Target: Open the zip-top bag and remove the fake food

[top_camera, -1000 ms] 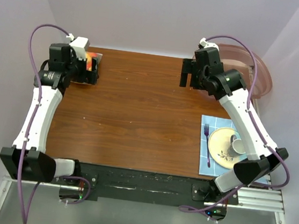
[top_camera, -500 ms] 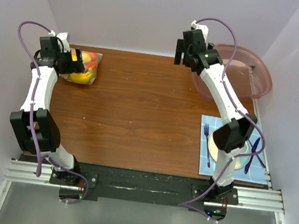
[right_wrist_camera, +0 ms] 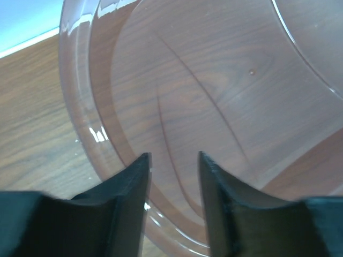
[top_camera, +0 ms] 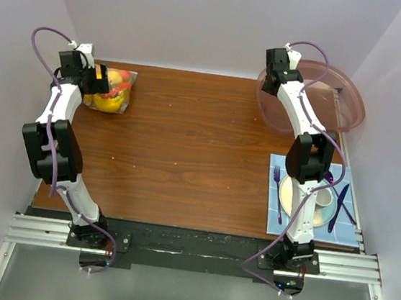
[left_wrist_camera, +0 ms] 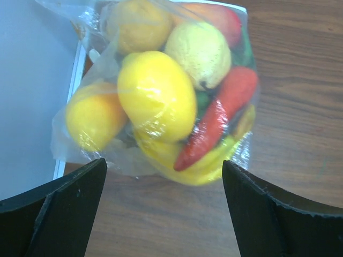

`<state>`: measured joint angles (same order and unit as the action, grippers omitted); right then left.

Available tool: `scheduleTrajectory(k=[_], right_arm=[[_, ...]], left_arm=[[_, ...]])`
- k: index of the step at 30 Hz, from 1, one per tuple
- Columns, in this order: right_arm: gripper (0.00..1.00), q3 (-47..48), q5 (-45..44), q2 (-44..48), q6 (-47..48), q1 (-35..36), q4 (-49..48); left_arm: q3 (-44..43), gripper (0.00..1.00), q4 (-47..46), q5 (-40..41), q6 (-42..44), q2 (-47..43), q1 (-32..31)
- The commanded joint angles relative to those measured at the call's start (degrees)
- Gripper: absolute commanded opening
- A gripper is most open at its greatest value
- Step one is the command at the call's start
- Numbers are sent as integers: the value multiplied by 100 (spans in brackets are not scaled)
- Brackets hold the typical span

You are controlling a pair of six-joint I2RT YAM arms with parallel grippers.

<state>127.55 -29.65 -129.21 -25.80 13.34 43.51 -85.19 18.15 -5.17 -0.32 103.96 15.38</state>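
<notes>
Zip-top bag (left_wrist_camera: 161,91): I see it lying on the worktop (top_camera: 185,155) at the far-left corner; clear plastic, bulging; in the left wrist view one side reaches the worktop's edge; I cannot tell whether its seal is open.
Fake food (left_wrist_camera: 157,93): all inside the bag; a large yellow lemon-like piece in the middle, more yellow and orange round pieces around it, a red chilli-shaped piece leaning across them, a little green behind.
Left tool (left_wrist_camera: 163,163): over the worktop's far-left corner, just beside the bag; its fingers (left_wrist_camera: 69,203) stand wide apart, one to each side of the bag's near end; from here I see no contact with the plastic.
Right tool (right_wrist_camera: 172,158): over the worktop's far-right corner; fingers a narrow gap apart with nothing between them; below them is the wall of the bowl (right_wrist_camera: 102,134).
Bowl: large, clear, pinkish; at the worktop's far-right corner, well apart from the bag.
Blue mat (top_camera: 277,162): at the worktop's near-right side; it carries a plate (top_camera: 295,197) with a cup (top_camera: 320,198) on it, and a fork (top_camera: 277,191) beside the plate.
</notes>
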Motion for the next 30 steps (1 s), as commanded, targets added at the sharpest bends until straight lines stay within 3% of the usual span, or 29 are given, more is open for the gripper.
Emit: scheduleTrajectory(k=[1,9,13,20,24,30], right_arm=[[40,-19,-182,-113,-74,98,-264],[38,-722,-182,-236,49,98,-360],[35,-670,-103,-429,163,107,-194],[30,-775,126,-527,321,230,-123],[28,-924,249,-500,392,449,-53],[25,-1337,547,-272,252,1090,-167]], left_arm=[[-33,92,-638,-397,76,159,483],[467,95,-1102,-397,-161,160,730],[1011,96,-2180,-844,-293,72,730],[829,96,-2993,-1284,-671,755,721],[758,86,-3081,-1959,-759,1047,704],[1222,71,-3379,-2286,-514,1109,581]])
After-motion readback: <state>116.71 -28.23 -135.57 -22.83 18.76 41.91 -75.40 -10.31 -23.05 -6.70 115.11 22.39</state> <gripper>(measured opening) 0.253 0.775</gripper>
